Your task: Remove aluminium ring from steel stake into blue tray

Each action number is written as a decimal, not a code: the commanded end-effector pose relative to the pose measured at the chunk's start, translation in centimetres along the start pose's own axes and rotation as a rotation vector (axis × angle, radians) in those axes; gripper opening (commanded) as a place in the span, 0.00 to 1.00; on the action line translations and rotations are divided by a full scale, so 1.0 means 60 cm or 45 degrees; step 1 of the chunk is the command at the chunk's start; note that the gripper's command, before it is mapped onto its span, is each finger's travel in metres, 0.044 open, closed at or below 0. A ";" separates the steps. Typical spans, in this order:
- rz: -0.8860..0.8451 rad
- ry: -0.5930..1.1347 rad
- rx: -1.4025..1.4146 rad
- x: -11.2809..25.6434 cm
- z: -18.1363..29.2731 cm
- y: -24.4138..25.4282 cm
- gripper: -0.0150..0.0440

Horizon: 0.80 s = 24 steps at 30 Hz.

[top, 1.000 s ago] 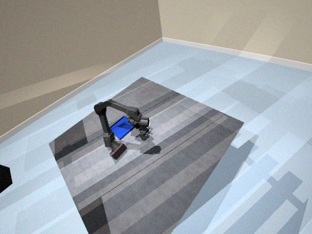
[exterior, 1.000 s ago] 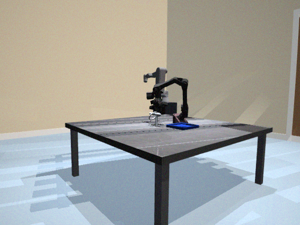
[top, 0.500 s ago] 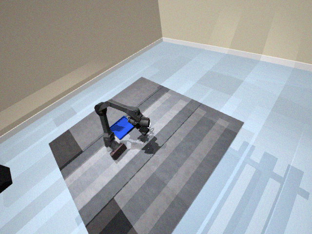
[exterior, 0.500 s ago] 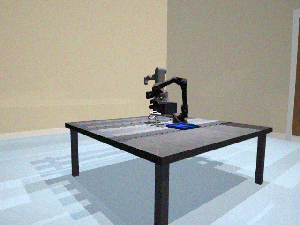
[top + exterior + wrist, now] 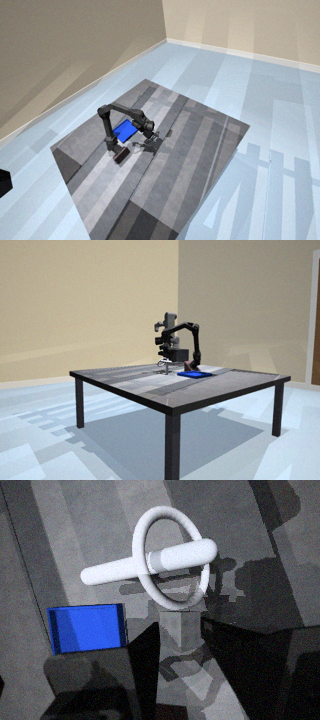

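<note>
- Leftmost in the wrist view, the blue tray [image 5: 125,130] [image 5: 193,373] [image 5: 87,630] lies flat on the table [image 5: 180,144] [image 5: 219,392]; I see no ring in it.
- Next, the cross-bar [image 5: 168,361] [image 5: 107,571] of the steel stake [image 5: 166,368] slants gently up to the right, its long axis passing through the ring.
- The aluminium ring [image 5: 158,363] [image 5: 138,542] is tilted on edge around the cross-bar, up by the top of the stake — not yet free. Its left side crosses over the bar, while the bar's right end covers part of its right side.
- Below the ring, its welded tab [image 5: 181,629] is pinched by the end effector [image 5: 149,134] [image 5: 165,356] [image 5: 178,624]; the ring lies just beyond the fingertips. One arm only, so none is nearer.
- The coming move probably hinges on working the loop past that right end — a sideways tug could snag.
- No brand, label or writing can be read.
</note>
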<state>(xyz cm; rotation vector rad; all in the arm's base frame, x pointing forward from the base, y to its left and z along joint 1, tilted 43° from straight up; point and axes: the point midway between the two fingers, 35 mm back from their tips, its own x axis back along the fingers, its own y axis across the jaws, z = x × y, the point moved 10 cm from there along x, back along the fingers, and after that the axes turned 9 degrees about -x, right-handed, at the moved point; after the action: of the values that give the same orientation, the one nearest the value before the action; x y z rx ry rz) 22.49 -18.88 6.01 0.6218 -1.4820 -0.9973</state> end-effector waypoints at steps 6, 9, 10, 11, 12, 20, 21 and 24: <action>0.006 -0.005 0.011 0.011 -0.004 -0.006 0.25; 0.006 -0.005 0.011 0.013 -0.005 -0.008 0.25; 0.006 -0.005 0.011 0.013 -0.005 -0.008 0.25; 0.006 -0.005 0.011 0.013 -0.005 -0.008 0.25; 0.006 -0.005 0.011 0.014 -0.006 -0.010 0.25; 0.007 -0.005 0.011 0.017 -0.008 -0.019 0.25; 0.007 -0.005 0.011 0.017 -0.008 -0.020 0.25; 0.007 -0.005 0.011 0.017 -0.009 -0.022 0.25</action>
<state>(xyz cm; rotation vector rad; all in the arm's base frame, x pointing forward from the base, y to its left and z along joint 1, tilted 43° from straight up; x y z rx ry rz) 22.53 -20.21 5.46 0.6202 -1.4836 -0.9972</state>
